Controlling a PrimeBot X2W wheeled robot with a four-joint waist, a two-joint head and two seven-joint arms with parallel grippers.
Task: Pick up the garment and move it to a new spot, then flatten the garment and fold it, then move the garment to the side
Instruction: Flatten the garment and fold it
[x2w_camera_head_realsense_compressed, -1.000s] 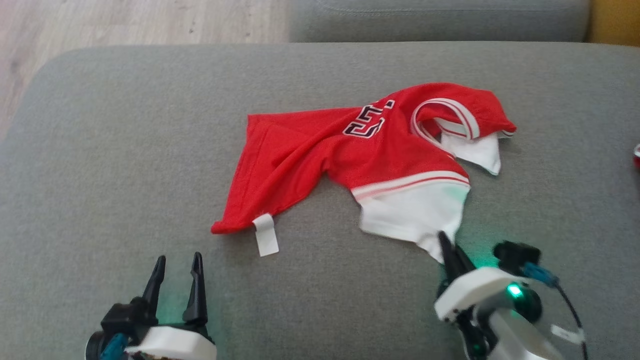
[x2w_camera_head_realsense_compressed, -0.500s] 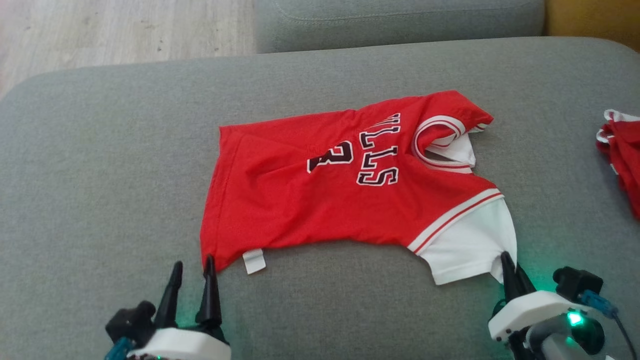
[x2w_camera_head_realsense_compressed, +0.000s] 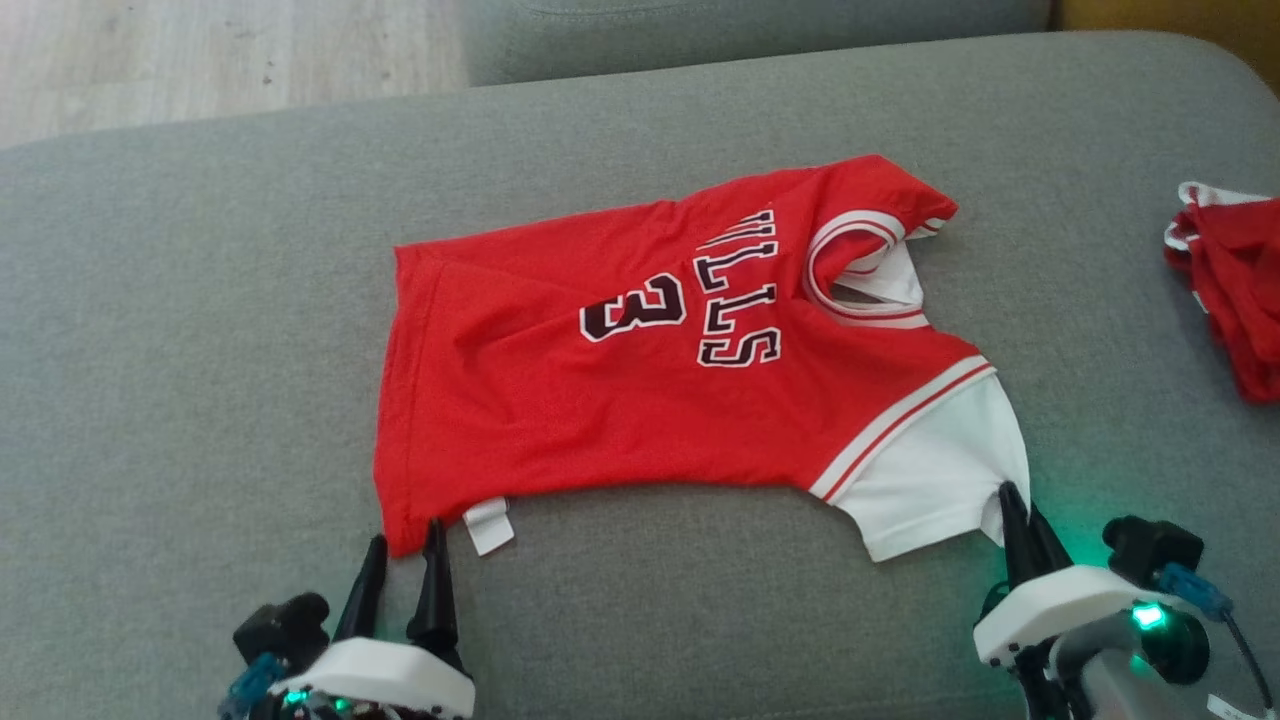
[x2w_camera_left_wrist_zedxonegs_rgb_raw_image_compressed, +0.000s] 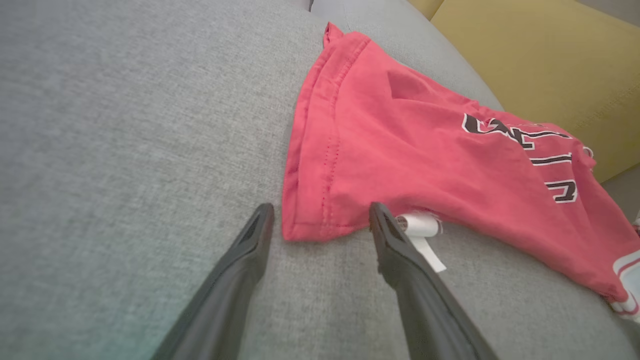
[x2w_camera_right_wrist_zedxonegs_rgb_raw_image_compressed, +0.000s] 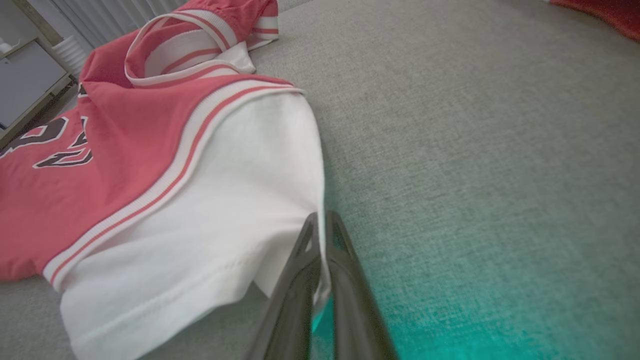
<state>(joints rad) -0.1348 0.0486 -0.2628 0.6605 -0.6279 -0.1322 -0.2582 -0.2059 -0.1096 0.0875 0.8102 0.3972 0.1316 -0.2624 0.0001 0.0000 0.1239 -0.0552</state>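
Red jersey (x2w_camera_head_realsense_compressed: 620, 400), white stripe-trimmed sleeves, spread creased on grey woven cushion (x2w_camera_head_realsense_compressed: 200, 300). Left gripper (x2w_camera_head_realsense_compressed: 406, 533) fingers apart at hem corner; right gripper (x2w_camera_head_realsense_compressed: 1008, 492) fingers clamped on sleeve edge.

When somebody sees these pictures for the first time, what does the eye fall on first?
The red jersey with a number 3 lies spread in the middle of the grey sofa cushion. The right pincer is shut on its white sleeve at the lower right; the left pincer stands open at its lower left corner. A second red garment lies at the head view's right edge.
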